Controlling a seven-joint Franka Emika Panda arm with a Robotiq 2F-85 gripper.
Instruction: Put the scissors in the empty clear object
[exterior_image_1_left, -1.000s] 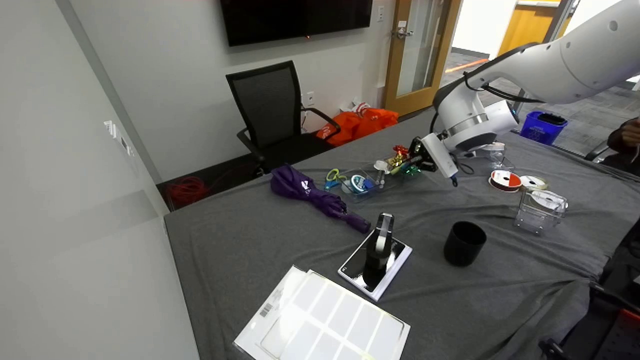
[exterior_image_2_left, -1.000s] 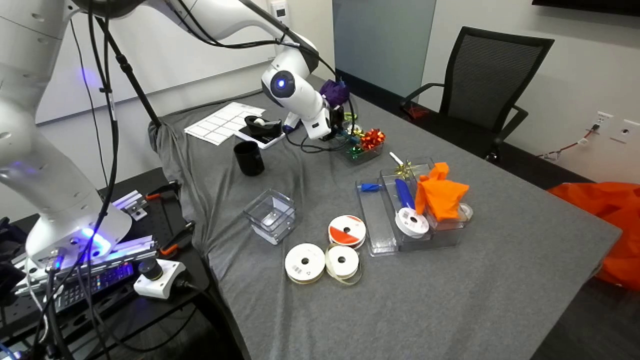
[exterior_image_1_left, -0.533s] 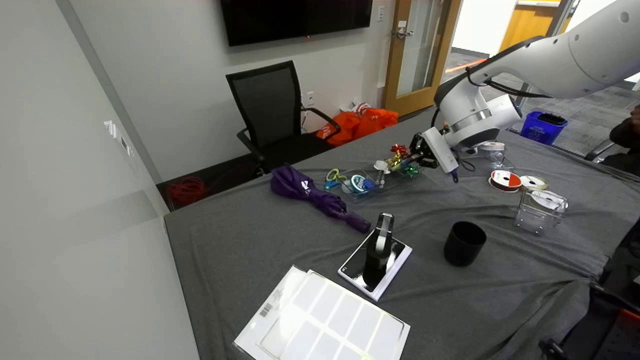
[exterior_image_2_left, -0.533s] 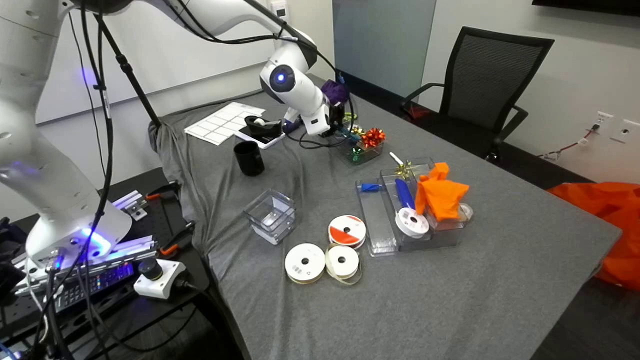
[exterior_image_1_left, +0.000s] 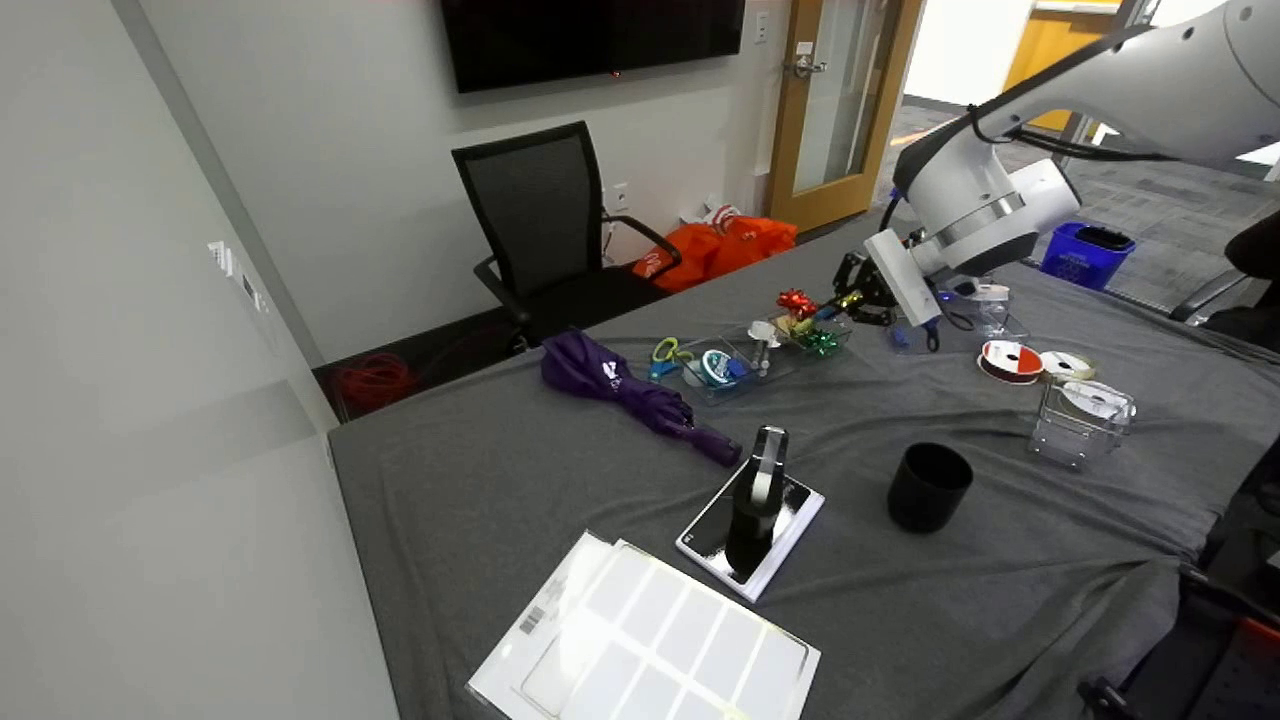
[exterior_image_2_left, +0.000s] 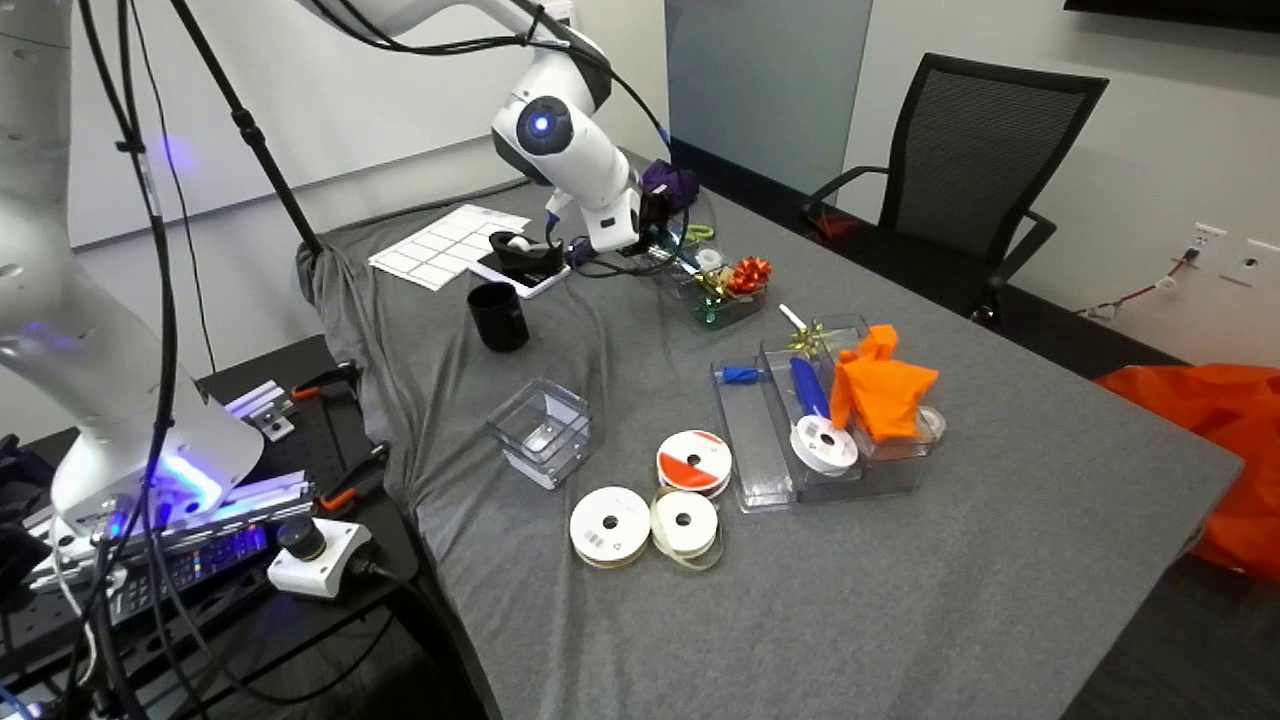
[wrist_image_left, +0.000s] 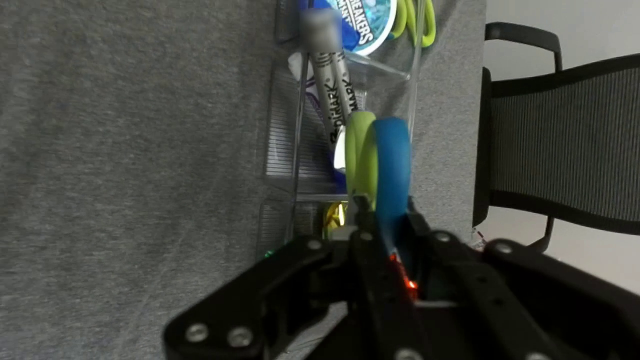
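Observation:
My gripper (wrist_image_left: 389, 206) is shut on scissors (wrist_image_left: 392, 165) with green and blue handles, held above a clear organizer with bows, markers and a mint tub. The blades are mostly hidden between the fingers. In both exterior views the gripper (exterior_image_1_left: 858, 292) (exterior_image_2_left: 652, 225) is over that organizer, and the scissors are small there. A small clear box (exterior_image_2_left: 540, 420), apparently empty, stands nearer the robot base, apart from the gripper; it also shows in an exterior view (exterior_image_1_left: 1075, 440). Another green-handled pair of scissors (exterior_image_1_left: 667, 352) lies by the organizer's far end.
The clear organizer (exterior_image_2_left: 728, 318) is below the gripper. A black mug (exterior_image_1_left: 930, 487), a tape dispenser (exterior_image_1_left: 760, 490) and a purple umbrella (exterior_image_1_left: 640, 395) are nearby. Ribbon spools (exterior_image_2_left: 610, 525) lie beside the clear box. A larger clear tray (exterior_image_2_left: 765, 460) holds an orange cloth (exterior_image_2_left: 880, 390).
My gripper has risen and moved away from the bows with the scissors, rightward in an exterior view and leftward in another. More of the organizer and bows shows. The table objects have not moved.

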